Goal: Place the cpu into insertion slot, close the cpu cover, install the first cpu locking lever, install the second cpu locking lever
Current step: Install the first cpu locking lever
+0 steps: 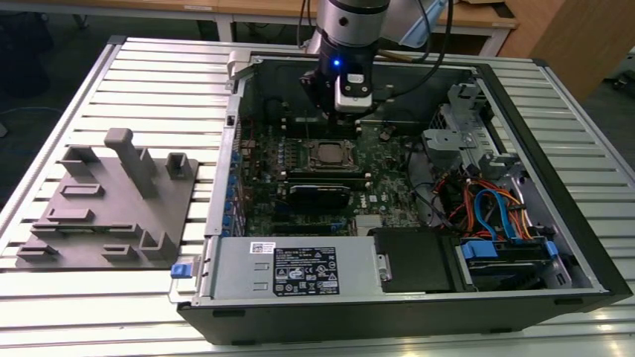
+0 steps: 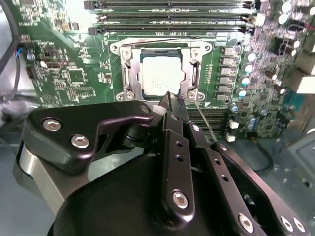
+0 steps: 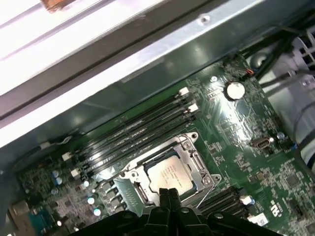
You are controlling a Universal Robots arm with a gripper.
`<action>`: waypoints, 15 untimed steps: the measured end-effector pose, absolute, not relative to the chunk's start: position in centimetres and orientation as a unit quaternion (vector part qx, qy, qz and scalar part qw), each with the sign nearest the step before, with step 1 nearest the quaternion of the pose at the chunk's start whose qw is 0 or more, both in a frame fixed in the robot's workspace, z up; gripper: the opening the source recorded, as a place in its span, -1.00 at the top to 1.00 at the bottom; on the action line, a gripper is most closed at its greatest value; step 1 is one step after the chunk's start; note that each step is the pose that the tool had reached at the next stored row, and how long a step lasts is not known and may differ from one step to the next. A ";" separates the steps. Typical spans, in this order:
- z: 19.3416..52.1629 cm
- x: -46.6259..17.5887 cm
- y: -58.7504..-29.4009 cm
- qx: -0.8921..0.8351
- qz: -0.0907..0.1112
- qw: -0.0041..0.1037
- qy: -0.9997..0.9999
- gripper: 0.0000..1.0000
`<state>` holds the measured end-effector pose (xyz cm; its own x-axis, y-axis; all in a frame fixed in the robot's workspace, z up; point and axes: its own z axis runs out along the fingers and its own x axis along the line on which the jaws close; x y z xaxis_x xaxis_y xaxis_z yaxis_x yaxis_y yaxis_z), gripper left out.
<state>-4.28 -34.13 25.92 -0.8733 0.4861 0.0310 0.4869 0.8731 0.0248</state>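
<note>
Open room lay straight above the cpu (image 2: 162, 74) and the low green board (image 2: 74, 73) around it. Memory slots (image 2: 167, 19) ran just beside, with the case wall (image 3: 162, 69) rising behind them. Drive cage (image 1: 456, 137), cable bundle (image 1: 491, 208) and power supply box (image 1: 288, 271) stood well apart.

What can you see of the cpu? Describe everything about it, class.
The cpu is a small, flat, square chip with a pale silver-grey metal top carrying faint print. It lies level in the insertion slot on the green board, showing through the square window of the cpu cover, whose metal frame sits around its edges. The gripper, fingers together, hangs beside one edge of it; whether it touches cannot be told.
</note>
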 end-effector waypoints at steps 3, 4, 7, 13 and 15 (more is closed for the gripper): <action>25.9 -4.3 -34.1 -0.242 -0.016 0.012 -0.970 0.80; 25.9 -4.3 -34.1 -0.242 -0.016 0.012 -0.970 0.80; 25.9 -4.3 -34.1 -0.241 -0.016 0.012 -0.970 0.80; 25.9 -4.3 -34.1 -0.241 -0.016 0.012 -0.970 0.80; 25.9 -4.3 -34.1 -0.241 -0.016 0.012 -0.970 0.80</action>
